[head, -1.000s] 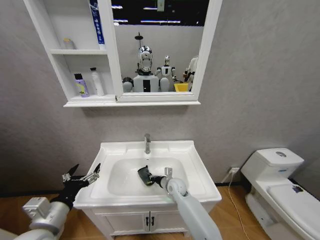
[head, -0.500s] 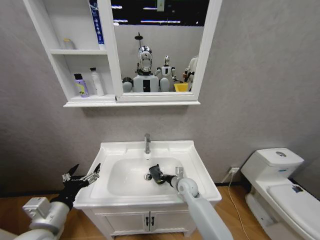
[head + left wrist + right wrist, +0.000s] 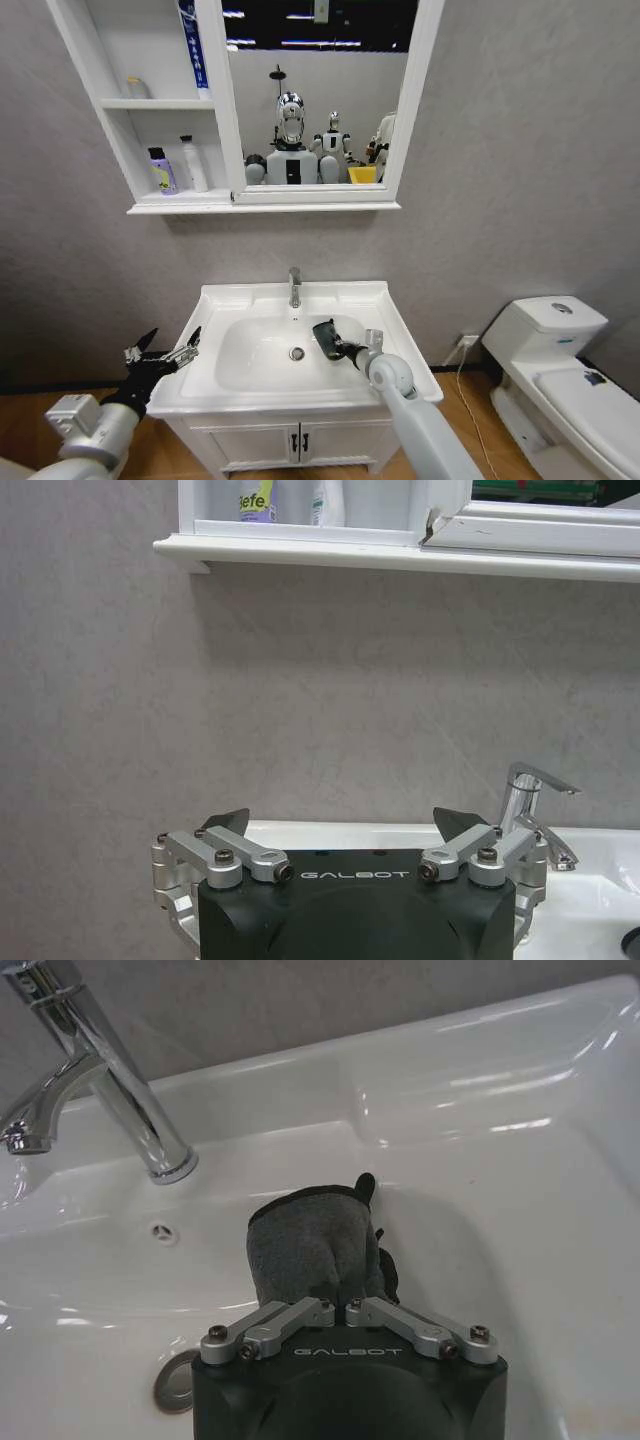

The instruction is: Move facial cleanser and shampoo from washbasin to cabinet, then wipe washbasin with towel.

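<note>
In washbasin (image 3: 385, 300) bowl, right of drain: your right claw (image 3: 345, 1305) pinches grey towel (image 3: 310, 1250), soft, limp, light; grip mid-fold so it bunches. Left claw (image 3: 345, 840) wide, idle beside washbasin.

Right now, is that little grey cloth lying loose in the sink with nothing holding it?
No: the right gripper is shut on the towel, pressing it against the washbasin bowl near the tap.

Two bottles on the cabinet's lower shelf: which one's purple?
The shorter bottle with the black cap, farther from the mirror; its taller neighbour is white.
</note>
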Controlling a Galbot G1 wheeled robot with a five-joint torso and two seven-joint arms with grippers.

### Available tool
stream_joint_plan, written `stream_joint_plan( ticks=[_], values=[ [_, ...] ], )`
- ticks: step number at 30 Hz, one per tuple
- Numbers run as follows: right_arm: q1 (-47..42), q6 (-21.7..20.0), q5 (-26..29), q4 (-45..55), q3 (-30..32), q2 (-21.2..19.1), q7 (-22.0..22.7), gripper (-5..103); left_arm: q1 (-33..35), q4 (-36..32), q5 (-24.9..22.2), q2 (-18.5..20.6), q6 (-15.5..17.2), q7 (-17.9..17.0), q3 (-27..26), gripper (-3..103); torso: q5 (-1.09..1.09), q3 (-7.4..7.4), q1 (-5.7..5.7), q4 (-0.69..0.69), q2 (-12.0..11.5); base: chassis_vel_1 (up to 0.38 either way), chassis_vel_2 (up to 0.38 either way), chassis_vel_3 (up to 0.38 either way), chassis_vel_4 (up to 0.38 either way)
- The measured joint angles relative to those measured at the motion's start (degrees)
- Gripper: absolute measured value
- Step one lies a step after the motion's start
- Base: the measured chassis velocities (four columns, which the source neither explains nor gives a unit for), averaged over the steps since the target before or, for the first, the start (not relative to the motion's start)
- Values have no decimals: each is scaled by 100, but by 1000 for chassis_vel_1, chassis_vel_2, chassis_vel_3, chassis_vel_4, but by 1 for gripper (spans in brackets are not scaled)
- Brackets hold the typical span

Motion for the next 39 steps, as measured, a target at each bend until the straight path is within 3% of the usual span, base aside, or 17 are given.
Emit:
stream_joint_plan(
  ticks=[2, 8, 17, 27, 39],
  values=[
    [-12, 0, -311, 142, 260, -47, -122, 0, 0, 0, 0, 0, 0, 0, 0, 100, 0, 0, 0, 0, 0, 0, 0, 0, 0],
    [6, 0, -529, 296, 806, -227, -446, 0, 0, 0, 0, 0, 0, 0, 0, 100, 0, 0, 0, 0, 0, 0, 0, 0, 0],
    [14, 0, -356, 203, 1314, -549, -984, 0, 0, 0, 0, 0, 0, 0, 0, 100, 0, 0, 0, 0, 0, 0, 0, 0, 0],
    [-590, 1, 114, 631, 1239, -427, -201, 0, 0, 0, 0, 0, 0, 0, 0, 100, 0, 0, 0, 0, 0, 0, 0, 0, 0],
    [-1211, 8, 179, 1057, 1244, -266, 99, 0, 0, 0, 0, 0, 0, 0, 0, 100, -1, 0, 0, 0, 0, 0, 0, 0, 0]
  ],
)
